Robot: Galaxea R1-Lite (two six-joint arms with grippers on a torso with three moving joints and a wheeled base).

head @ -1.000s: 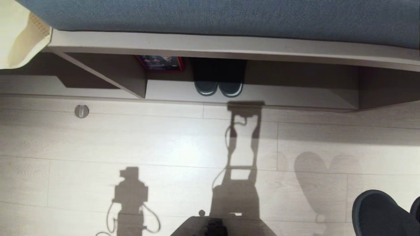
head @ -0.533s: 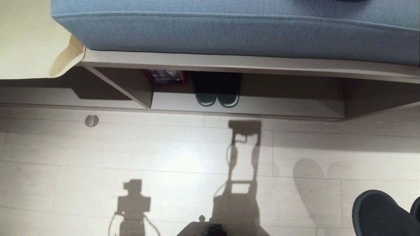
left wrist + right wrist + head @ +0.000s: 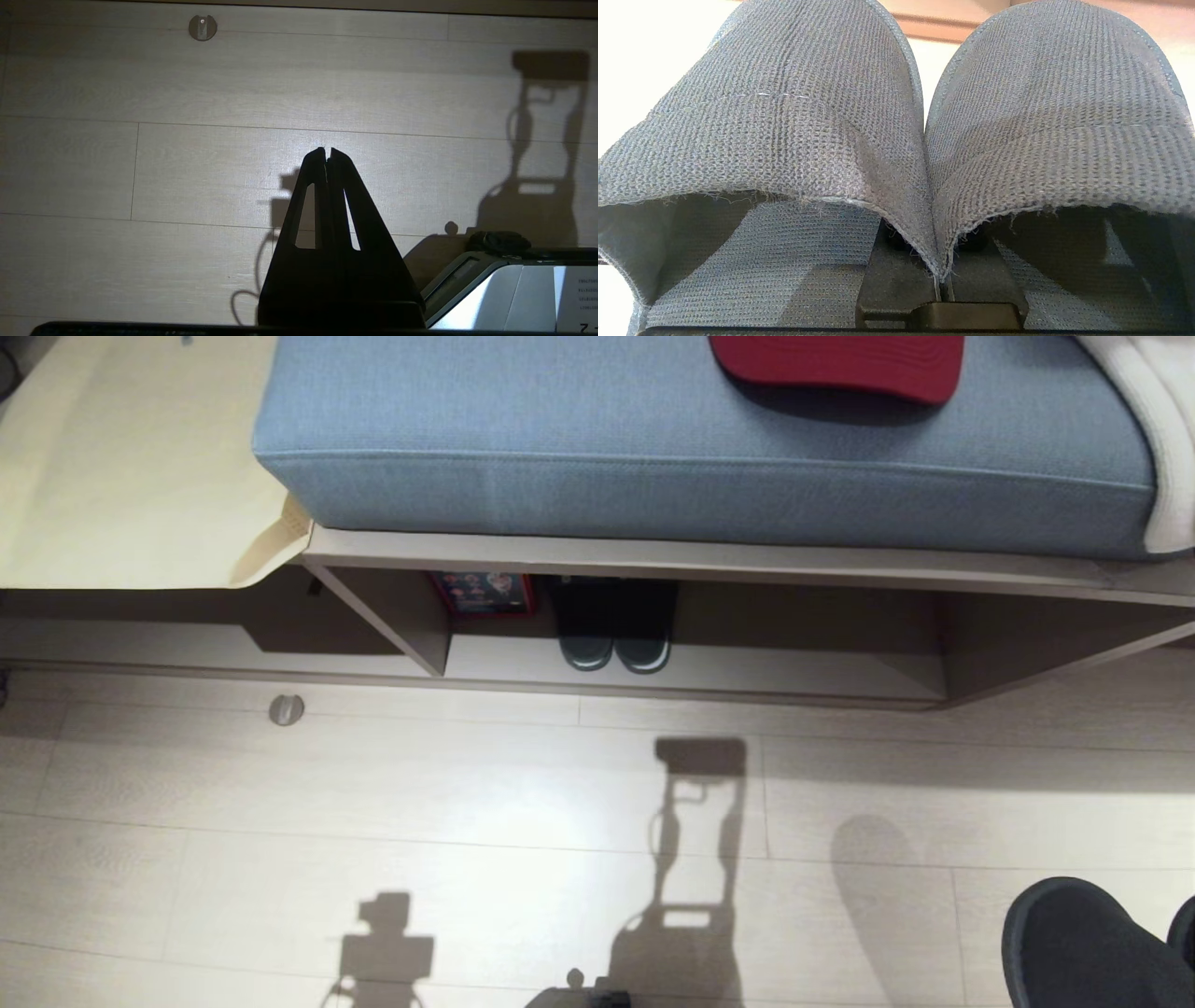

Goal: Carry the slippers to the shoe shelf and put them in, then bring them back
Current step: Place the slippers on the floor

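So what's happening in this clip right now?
The right gripper is shut on the slippers, pinching both by their inner edges, low at the right of the head view. The shoe shelf under the blue cushion lies ahead and already holds another dark pair. The left gripper is shut, holding nothing, over bare floor.

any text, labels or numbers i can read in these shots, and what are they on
Nothing reads clearly.
Red box in the shoe shelf: printed pictures and marks, too small to read.
White label on the robot's base in the left wrist view: small lines of print, blurred; one large character at its lower edge, cut off, perhaps "Z".
Slippers, blue cushion, red cap: no text visible.
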